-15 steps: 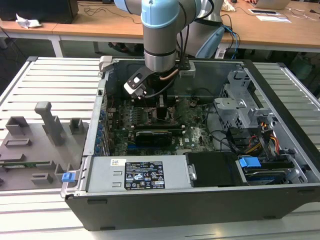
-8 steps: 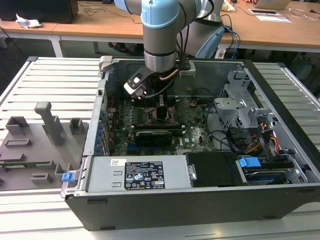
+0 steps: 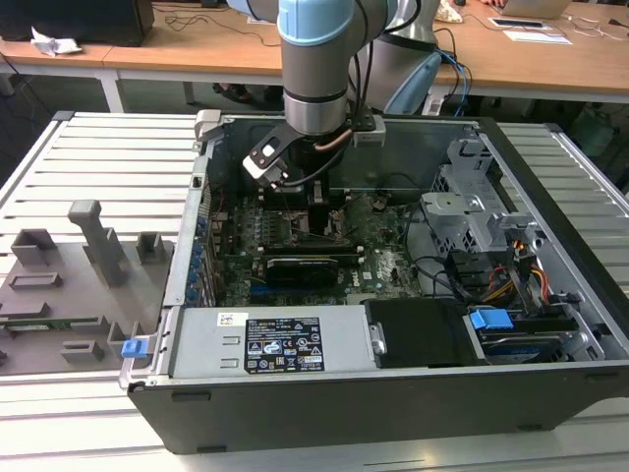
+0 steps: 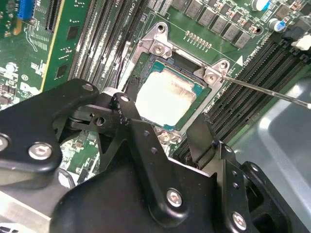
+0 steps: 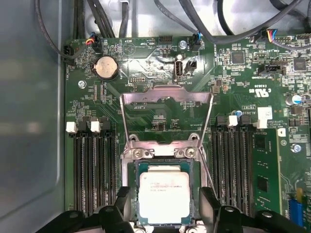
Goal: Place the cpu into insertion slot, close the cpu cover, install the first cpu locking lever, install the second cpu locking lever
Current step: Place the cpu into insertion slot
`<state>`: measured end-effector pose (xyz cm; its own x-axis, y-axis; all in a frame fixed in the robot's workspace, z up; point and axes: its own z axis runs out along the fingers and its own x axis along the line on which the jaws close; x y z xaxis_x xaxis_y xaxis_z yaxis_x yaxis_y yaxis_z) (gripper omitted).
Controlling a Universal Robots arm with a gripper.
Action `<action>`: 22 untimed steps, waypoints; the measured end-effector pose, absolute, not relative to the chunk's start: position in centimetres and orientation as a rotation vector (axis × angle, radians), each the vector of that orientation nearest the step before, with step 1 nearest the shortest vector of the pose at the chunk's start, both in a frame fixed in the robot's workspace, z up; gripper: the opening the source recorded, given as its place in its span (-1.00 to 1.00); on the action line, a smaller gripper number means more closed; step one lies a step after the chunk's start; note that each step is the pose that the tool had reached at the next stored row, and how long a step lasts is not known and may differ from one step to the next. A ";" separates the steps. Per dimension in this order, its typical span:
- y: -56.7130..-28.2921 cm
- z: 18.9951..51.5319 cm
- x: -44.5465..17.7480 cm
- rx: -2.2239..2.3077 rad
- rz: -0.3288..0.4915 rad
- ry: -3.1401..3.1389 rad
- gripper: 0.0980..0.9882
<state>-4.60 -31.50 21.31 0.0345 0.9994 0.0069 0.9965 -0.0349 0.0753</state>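
The first step looks done: the chip (image 5: 164, 196) lies flat in the socket (image 5: 130, 167), toward ten o'clock from the middle of the computer case (image 3: 393, 403) in the exterior view. The pincer (image 5: 165, 191) is released, its fingers straddling the chip. The cover (image 5: 167, 97) stands raised, and a lever (image 4: 272, 92) juts free, so closing and locking remain. The chip's print is too small to read.

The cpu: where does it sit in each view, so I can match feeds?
Exterior view: its spot lies beneath the gripper, at the motherboard's middle.
Second wrist view: the cpu sits in the insertion slot, between the open fingers.
First wrist view: the cpu sits in the slot, beside the raised cpu cover.
Shared landmark: the gripper, straddling that spot in every view.
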 end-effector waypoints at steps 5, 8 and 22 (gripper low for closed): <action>-31.5 21.6 -4.6 2.224 0.088 2.148 -0.19; -31.5 21.7 -4.6 2.224 0.088 2.148 -0.74; -31.5 22.3 -4.6 2.226 0.088 2.146 -0.98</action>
